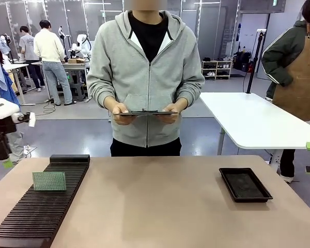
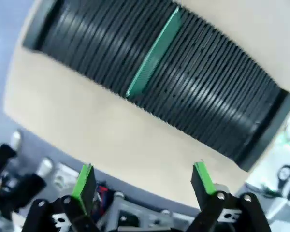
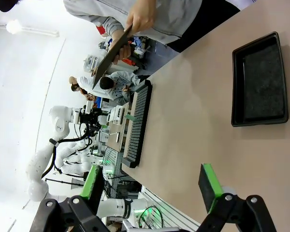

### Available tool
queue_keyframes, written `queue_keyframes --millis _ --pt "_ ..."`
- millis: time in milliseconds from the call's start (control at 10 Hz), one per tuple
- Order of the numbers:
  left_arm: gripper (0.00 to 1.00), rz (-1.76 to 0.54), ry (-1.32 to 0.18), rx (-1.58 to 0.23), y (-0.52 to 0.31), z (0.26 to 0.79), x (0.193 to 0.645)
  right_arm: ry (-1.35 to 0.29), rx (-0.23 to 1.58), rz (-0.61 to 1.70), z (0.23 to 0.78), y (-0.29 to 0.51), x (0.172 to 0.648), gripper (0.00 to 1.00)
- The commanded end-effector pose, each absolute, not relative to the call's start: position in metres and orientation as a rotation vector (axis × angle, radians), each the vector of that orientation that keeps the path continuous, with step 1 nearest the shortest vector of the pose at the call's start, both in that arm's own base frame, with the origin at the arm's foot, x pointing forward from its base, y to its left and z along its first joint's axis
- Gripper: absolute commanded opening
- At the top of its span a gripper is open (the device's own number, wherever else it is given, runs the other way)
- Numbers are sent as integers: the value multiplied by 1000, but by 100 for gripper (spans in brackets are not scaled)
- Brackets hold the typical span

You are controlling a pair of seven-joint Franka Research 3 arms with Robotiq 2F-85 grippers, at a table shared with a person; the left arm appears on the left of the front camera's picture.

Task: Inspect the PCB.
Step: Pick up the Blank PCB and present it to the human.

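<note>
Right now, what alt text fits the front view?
A green PCB stands upright in a slotted black rack at the left of the table; a shallow black tray lies at right. Beyond, a person holds a dark clipboard.

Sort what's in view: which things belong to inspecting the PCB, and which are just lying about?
Job:
PCB, upright in the slotted rack
clipboard, held up, probably for notes

Lying about:
black tray, on the table's right
white table behind
</note>
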State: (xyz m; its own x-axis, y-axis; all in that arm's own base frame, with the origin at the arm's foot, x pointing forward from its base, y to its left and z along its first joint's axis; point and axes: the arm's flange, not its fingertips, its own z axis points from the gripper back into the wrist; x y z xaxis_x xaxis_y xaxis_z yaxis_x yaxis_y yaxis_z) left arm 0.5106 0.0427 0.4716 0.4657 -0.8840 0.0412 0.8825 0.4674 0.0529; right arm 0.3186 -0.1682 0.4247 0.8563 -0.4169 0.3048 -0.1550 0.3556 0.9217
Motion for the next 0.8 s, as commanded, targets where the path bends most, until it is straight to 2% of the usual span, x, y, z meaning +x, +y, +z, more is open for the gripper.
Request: queue_keyframes --millis 0,200,500,700 --pt "100 -1232 -63 -18 46 464 535 -561 1228 -187 425 -165 318 100" --pt "100 -1324 -31 -46 36 445 543 -561 1228 -187 425 -165 318 100" --pt "100 -1458 -122 -21 25 427 546 -561 1228 -187 425 -165 318 100" --pt "100 -1506 -67 -59 19 415 561 -561 1228 -187 425 -165 318 100"
